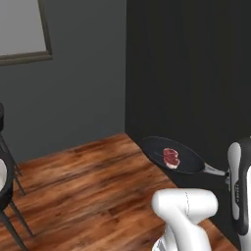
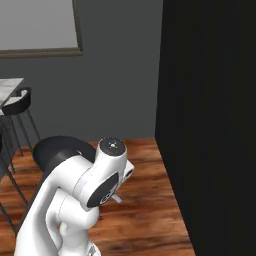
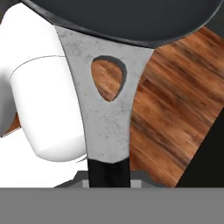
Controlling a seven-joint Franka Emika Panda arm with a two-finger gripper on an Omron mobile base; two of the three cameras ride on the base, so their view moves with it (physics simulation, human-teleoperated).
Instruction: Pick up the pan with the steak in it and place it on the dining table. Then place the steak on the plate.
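The black pan [image 1: 169,153] hangs in the air above the wooden floor, roughly level, with the red steak [image 1: 171,157] lying in it near the centre. My gripper [image 1: 227,173] is shut on the dark end of the pan's handle [image 3: 106,116], which runs up the hand view to the pan's rim [image 3: 131,26]. In the right base view the pan [image 2: 52,150] peeks out behind my arm. A pale marble corner [image 2: 10,86] at the far left may be the dining table. The plate is out of view.
A tall black cabinet wall [image 2: 210,115] stands close on the right. Dark stools [image 2: 19,106] stand at the far left near the marble corner, and another stool leg [image 1: 12,215] is at the left edge. Brown plank floor [image 1: 83,186] lies below.
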